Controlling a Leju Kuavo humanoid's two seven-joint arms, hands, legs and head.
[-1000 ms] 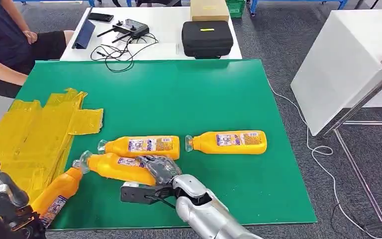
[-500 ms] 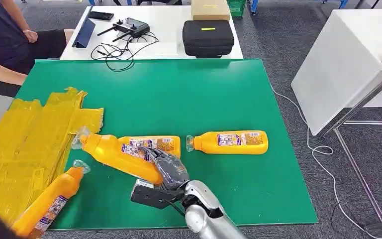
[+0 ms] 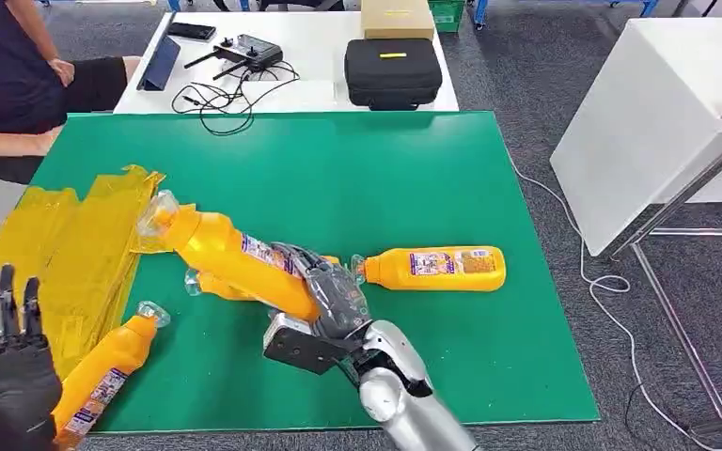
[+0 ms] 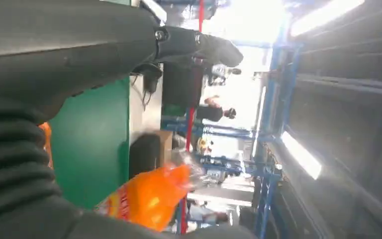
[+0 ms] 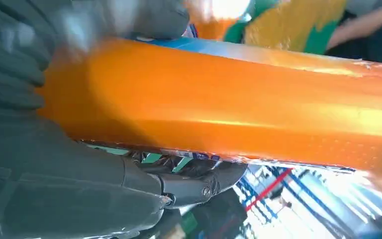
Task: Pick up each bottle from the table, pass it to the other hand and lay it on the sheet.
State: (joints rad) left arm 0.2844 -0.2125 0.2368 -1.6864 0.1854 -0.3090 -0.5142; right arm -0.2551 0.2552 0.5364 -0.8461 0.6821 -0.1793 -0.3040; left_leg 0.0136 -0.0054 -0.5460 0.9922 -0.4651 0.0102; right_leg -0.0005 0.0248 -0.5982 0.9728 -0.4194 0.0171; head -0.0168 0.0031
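Right hand (image 3: pixel 334 299) grips the orange bottle (image 3: pixel 230 260) around its lower body, tilted up off the green table (image 3: pixel 367 178), cap end pointing toward the yellow sheet (image 3: pixel 66 258). Left hand (image 3: pixel 0 352) waits well apart, fingers spread and holding nothing. We're at the handover: the next move calls for bringing bottle and left hand together.

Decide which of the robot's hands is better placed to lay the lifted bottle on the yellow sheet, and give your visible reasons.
Probably the left hand: it is raised with fingers apart and empty, beside the yellow sheet. The right hand grips the lifted bottle, cap toward the sheet, ready to pass.
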